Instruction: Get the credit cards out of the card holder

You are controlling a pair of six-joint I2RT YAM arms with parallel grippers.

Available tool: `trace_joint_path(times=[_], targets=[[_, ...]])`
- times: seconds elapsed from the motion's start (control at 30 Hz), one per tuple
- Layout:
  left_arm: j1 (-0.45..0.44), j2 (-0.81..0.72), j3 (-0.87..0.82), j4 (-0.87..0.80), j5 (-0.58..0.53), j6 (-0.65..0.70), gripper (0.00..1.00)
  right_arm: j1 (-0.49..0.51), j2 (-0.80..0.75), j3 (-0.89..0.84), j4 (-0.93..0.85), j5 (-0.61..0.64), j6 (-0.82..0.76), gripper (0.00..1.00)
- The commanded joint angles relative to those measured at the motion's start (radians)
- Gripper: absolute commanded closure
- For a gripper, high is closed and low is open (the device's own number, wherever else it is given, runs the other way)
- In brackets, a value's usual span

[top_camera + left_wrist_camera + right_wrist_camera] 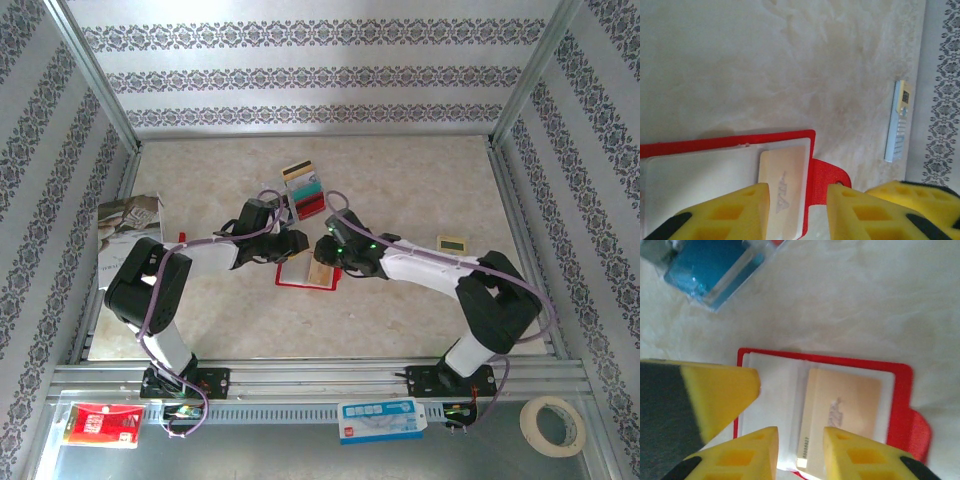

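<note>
The red card holder [293, 272] lies open and flat on the marbled tabletop [420, 180], pale clear pockets up and its side tab [829, 179] sticking out from one edge. A tan credit card [845, 410] sits in the pocket nearest that tab, with its near short end showing past the pocket's edge. The left gripper [796, 214] hangs over the holder's tab edge. Its yellow fingers [735, 215] are apart, and the tan card's edge and the red border lie in the gap, with nothing clamped between them. The right gripper [800, 454] is over the holder from the other side. Its fingers [857, 455] are also apart and straddle the near corner of the tan card. I cannot tell whether the tips touch the card. Just beyond the holder, farther from the arm bases, lies a clear plastic sleeve of credit cards [305, 190], striped tan, grey, teal and red from far to near. A printed magazine [128, 222] lies well to the left of the holder, and a small pale device with a screen [452, 243] lies off to its right.
</note>
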Motion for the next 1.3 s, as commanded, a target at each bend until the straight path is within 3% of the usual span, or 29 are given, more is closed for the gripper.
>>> trace_joint_path(times=[0.0, 0.13, 0.4, 0.77, 1.0, 1.27], targets=[[-0.019, -0.019, 0.019, -0.073, -0.048, 0.032, 0.7, 0.026, 0.059, 0.076, -0.128, 0.074, 0.01, 0.74], [-0.037, -0.011, 0.031, -0.115, -0.092, 0.041, 0.77, 0.028, 0.119, 0.1, -0.157, 0.086, 0.02, 0.78], [-0.051, 0.043, 0.036, -0.071, -0.037, 0.016, 0.86, -0.005, 0.166, 0.116, -0.181, 0.089, 0.025, 0.79], [-0.068, 0.079, 0.036, -0.042, -0.003, 0.008, 0.87, -0.038, 0.192, 0.103, -0.148, 0.039, 0.025, 0.76], [-0.068, 0.097, 0.061, -0.201, -0.042, 0.138, 0.87, -0.041, 0.213, 0.111, -0.142, 0.002, 0.017, 0.77], [-0.067, 0.118, 0.036, -0.172, -0.054, 0.122, 0.86, -0.042, 0.216, 0.109, -0.141, 0.004, 0.01, 0.78]])
